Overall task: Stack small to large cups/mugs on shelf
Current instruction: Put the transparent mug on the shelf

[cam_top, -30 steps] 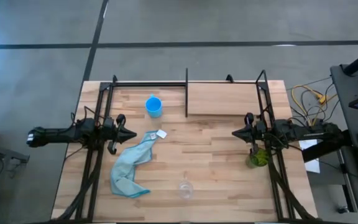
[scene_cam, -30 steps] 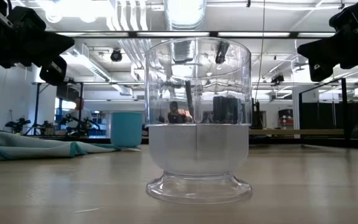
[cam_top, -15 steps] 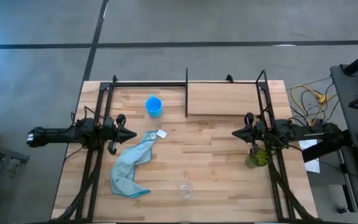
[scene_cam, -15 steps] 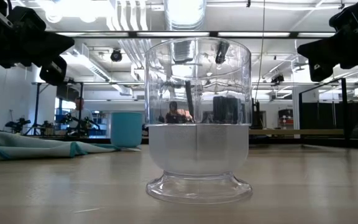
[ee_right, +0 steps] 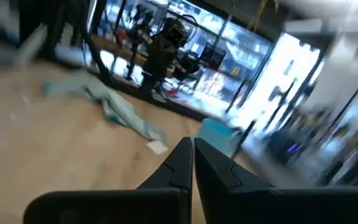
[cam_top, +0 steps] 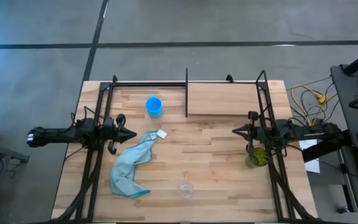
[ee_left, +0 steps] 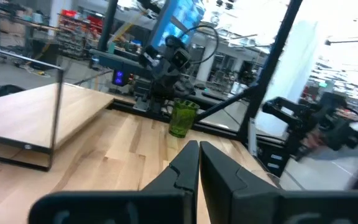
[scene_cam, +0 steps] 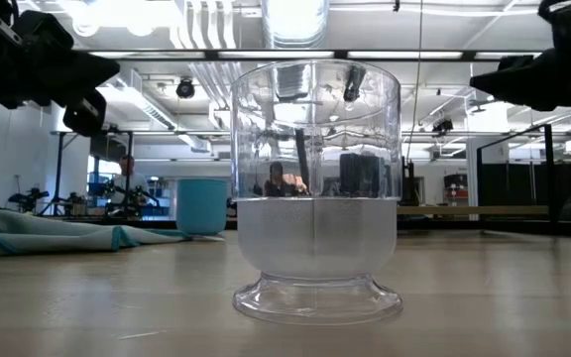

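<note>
Hovering at the table's sides, the left gripper (cam_top: 131, 133) and right gripper (cam_top: 235, 132) are both pinched closed, empty. Clear cup (cam_top: 185, 188) sits near the front edge, blue mug (cam_top: 153, 106) beside the shelf (cam_top: 222, 99) (olive-green cup (cam_top: 257, 157) under the right arm).

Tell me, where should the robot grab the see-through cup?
Probably by its straight upper wall, from above: the clear cup stands upright and alone near the table's front edge, has no handle, and narrows to a flared foot that is harder to pinch.

mug (cam_top: 153, 106) left of shelf (cam_top: 222, 99) | cloth (cam_top: 131, 165) between mug and clear cup (cam_top: 185, 188) | green cup (cam_top: 258, 157) seemingly at right edge
</note>
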Motion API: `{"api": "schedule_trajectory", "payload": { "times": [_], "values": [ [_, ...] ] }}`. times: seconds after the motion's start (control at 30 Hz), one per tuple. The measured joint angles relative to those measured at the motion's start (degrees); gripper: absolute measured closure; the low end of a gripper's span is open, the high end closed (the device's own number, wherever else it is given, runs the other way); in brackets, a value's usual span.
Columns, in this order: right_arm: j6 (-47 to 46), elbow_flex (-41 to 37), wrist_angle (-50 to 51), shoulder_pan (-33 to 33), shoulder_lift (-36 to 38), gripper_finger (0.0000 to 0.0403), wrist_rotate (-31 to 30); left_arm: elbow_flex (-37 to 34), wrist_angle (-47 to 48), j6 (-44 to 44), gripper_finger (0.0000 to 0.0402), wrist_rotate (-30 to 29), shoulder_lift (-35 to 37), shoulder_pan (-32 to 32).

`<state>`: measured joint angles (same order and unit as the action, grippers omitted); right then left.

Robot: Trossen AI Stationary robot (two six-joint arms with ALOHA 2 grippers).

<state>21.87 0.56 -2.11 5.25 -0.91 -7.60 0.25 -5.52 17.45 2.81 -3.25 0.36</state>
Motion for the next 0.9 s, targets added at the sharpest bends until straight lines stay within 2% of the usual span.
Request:
{"api": "schedule_trajectory", "payload": {
  "times": [0.23,0.3,0.37,0.47,0.53,0.6,0.67,0.73,0.83,0.9],
  "values": [
    [-51.49,0.00,0.00,-0.02,0.00,0.0394,-0.01,0.00,-0.01,-0.16,0.0402,-1.54,0.00,0.02],
    [-59.41,-0.01,-0.56,-0.02,0.00,0.0394,-0.01,0.00,-0.02,-1.60,0.0402,-3.30,0.00,0.02],
    [-60.61,-0.04,-4.09,0.10,-0.16,0.0394,0.33,0.00,-0.58,-0.95,0.0402,-6.13,0.00,0.02],
    [-56.11,-0.04,-15.80,0.12,-0.81,0.0394,0.46,0.35,-3.46,3.11,0.0402,-7.06,-0.16,0.02],
    [-51.82,-0.02,-25.93,0.12,-1.30,0.0394,1.24,2.37,-0.46,2.81,0.0402,-6.54,-0.89,0.02],
    [-48.69,0.49,-31.32,0.12,-1.87,0.0394,3.27,6.09,1.95,-0.07,0.0402,-6.43,-2.21,0.02],
    [-47.71,3.08,-28.42,0.13,-2.87,0.0394,4.57,10.66,5.96,-2.92,0.0402,-6.51,-4.80,0.02],
    [-49.81,7.76,-19.94,0.14,-4.98,0.0394,4.32,16.81,10.91,-5.58,0.0402,-6.51,-8.40,0.02],
    [-54.58,16.87,-6.19,0.11,-11.21,0.0394,3.93,27.73,21.46,-8.50,0.0402,-6.56,-16.05,0.02],
    [-55.05,23.23,-1.73,0.12,-16.47,0.0394,3.97,35.10,28.45,-9.35,0.0402,-6.59,-21.65,0.02]
  ]
}}
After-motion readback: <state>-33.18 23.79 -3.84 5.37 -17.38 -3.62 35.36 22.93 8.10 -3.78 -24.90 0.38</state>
